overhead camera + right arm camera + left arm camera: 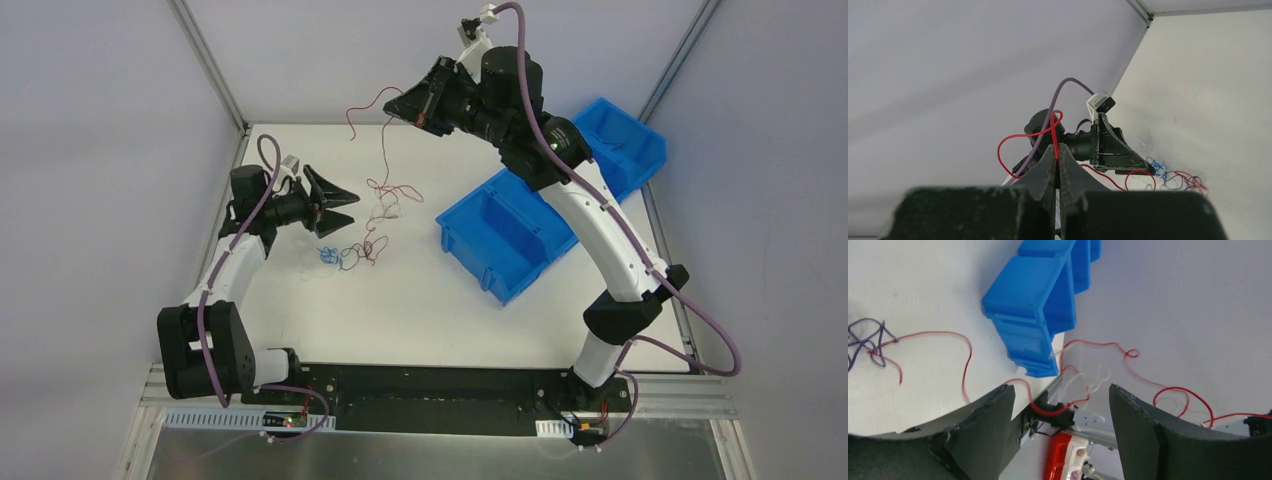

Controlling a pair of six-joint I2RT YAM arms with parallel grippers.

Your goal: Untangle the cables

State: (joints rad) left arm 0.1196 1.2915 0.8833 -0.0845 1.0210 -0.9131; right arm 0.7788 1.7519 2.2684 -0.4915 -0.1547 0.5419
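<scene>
Over the back of the table (420,310), the right gripper (408,104) grips a red wire (384,150) lifted clear of the surface.

Its fingers are pressed tight together on the strand, which loops above them in the wrist view and trails down to the tangle of red, blue and white cables (350,250) lying left of centre. The left gripper (345,200) hovers just beside that tangle, fingers spread wide and holding nothing. Two blue bins (500,240) sit to the right, apart from the wires.
</scene>
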